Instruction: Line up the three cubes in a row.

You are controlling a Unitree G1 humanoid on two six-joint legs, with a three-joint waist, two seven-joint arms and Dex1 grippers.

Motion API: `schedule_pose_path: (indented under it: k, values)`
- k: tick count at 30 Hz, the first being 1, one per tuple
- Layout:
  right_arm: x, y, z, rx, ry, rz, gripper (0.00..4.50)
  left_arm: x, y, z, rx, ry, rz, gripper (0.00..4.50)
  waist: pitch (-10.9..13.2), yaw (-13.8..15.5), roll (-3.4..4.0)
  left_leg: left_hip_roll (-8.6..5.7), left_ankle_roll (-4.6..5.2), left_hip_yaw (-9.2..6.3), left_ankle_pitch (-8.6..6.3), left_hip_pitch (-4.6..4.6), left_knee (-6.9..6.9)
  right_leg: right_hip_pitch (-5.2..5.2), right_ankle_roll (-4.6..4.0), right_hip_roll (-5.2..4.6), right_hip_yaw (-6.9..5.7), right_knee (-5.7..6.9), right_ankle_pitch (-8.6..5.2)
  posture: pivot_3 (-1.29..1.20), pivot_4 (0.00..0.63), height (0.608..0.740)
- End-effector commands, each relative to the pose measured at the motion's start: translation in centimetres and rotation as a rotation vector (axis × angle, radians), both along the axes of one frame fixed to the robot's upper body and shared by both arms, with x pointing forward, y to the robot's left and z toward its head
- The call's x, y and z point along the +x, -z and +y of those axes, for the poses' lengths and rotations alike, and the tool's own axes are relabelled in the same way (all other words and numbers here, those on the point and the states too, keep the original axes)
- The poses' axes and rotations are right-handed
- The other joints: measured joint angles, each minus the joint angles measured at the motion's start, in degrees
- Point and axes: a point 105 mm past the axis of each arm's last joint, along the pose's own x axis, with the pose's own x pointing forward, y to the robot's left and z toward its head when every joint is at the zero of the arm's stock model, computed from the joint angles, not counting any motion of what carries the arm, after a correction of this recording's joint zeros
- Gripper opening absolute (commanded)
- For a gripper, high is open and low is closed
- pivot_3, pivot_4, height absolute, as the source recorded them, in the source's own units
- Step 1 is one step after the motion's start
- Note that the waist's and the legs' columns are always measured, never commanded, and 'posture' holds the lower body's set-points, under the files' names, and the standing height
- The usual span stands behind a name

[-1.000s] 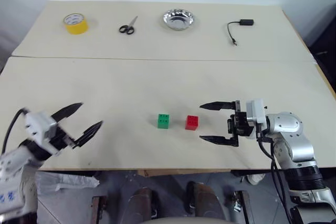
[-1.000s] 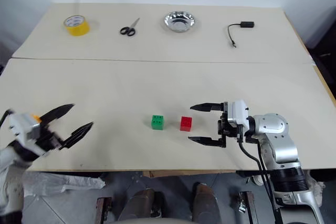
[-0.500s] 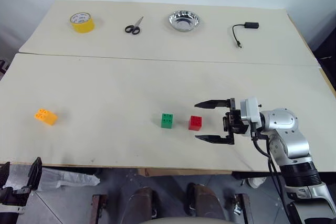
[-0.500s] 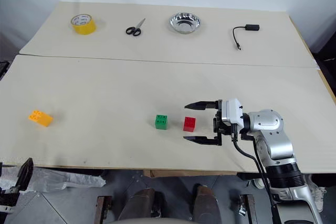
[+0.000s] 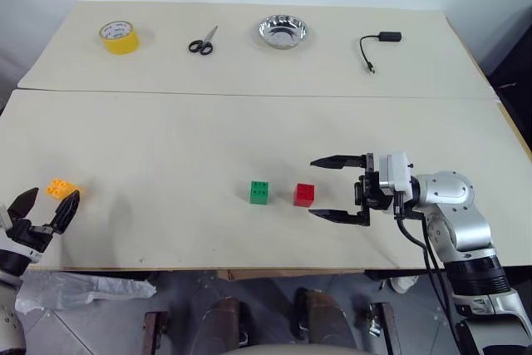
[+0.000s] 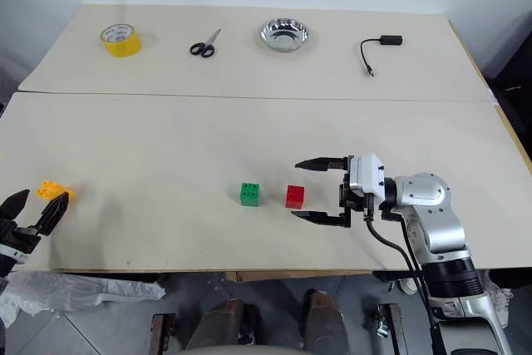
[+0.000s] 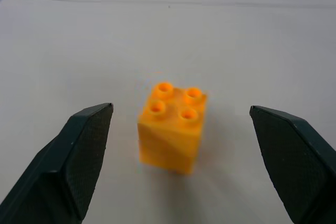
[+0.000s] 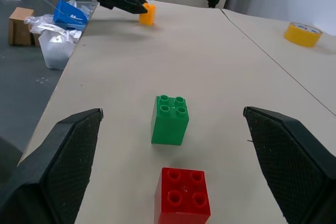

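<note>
Green cube (image 5: 259,192) and red cube (image 5: 304,194) sit upright side by side mid-table; orange-yellow cube (image 5: 60,189) lies well apart, leftward.

We can read no text, label, brand, number or sign on anything in these views.

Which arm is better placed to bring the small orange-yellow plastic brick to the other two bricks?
Left. The left gripper is open, its fingers flanking the small orange-yellow plastic brick. The right gripper waits open beside the red brick, far away.
</note>
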Motion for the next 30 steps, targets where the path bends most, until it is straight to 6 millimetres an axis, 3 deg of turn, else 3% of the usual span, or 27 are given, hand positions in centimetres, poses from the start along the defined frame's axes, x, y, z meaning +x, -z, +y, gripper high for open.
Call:
schedule_pose_path:
  k: [1,3,7,11,15,17,19,24,30]
  values:
    - [-0.3,-0.9,-0.3,0.013,0.019,-0.042,4.50,0.3,0.2,0.4,0.036,0.018,0.036,4.25,0.00,-0.22,0.00,0.00,0.00,0.01,0.00,0.00,0.01,0.00,0.00,0.00,0.00,0.00,0.00,0.00,0.150,0.740]
    - [-0.3,-0.9,-0.4,0.014,0.031,-0.043,4.50,0.3,0.1,0.3,0.051,0.047,0.038,3.92,0.00,-0.29,-0.01,0.00,0.00,0.01,0.00,0.01,0.01,0.00,0.00,0.00,0.02,0.00,0.00,0.00,0.150,0.740]
    - [-0.4,-0.7,-0.5,0.011,0.041,-0.042,4.50,0.6,-0.7,-0.3,0.090,0.141,0.025,2.67,0.00,-0.27,-0.01,0.03,0.00,0.02,0.00,0.01,0.01,-0.02,0.00,0.00,0.03,0.01,0.00,0.00,0.150,0.740]
    - [-0.4,-0.8,-0.9,0.009,0.047,-0.033,4.50,1.2,-1.6,-2.1,0.115,0.306,0.044,1.47,0.00,-0.25,0.00,0.01,0.00,0.04,0.00,0.01,0.03,-0.02,0.00,-0.02,0.06,0.02,0.00,0.00,0.150,0.740]
    - [-0.5,-0.9,-2.1,-0.008,0.072,-0.008,4.50,1.7,-3.3,-6.2,0.239,0.596,0.072,1.47,0.01,-0.10,-0.02,0.01,0.00,0.01,0.00,-0.02,0.02,-0.04,0.00,-0.02,0.06,0.05,0.00,0.00,0.150,0.740]
    - [-0.5,-0.6,-3.2,-0.025,0.106,0.012,4.50,2.6,-4.8,-11.4,0.343,0.903,0.059,1.47,0.02,0.47,-0.02,-0.01,0.00,0.03,0.00,-0.01,0.04,-0.03,0.00,-0.02,0.10,0.05,0.00,0.00,0.150,0.740]
    - [-0.6,-0.2,-3.9,-0.037,0.126,0.026,4.50,2.9,-4.9,-15.2,0.424,1.132,0.052,1.47,0.02,1.31,-0.01,-0.02,0.00,0.03,0.00,-0.03,0.11,-0.01,0.00,-0.02,0.10,0.05,0.00,0.00,0.150,0.740]
    - [-0.7,0.3,-4.8,-0.049,0.153,0.037,4.50,4.5,-2.7,-18.6,0.503,1.371,0.071,1.47,0.03,0.66,0.14,-0.10,0.04,0.37,0.02,0.05,0.00,-0.14,0.01,0.02,0.19,0.10,0.00,0.00,0.150,0.740]
    - [-1.4,0.6,-5.4,-0.048,0.196,0.040,4.50,7.4,-1.7,-20.3,0.517,1.432,0.075,1.47,0.07,0.74,0.09,-0.16,0.03,0.67,0.04,0.00,0.04,-0.28,0.02,0.22,0.14,0.09,-0.03,0.00,0.150,0.740]
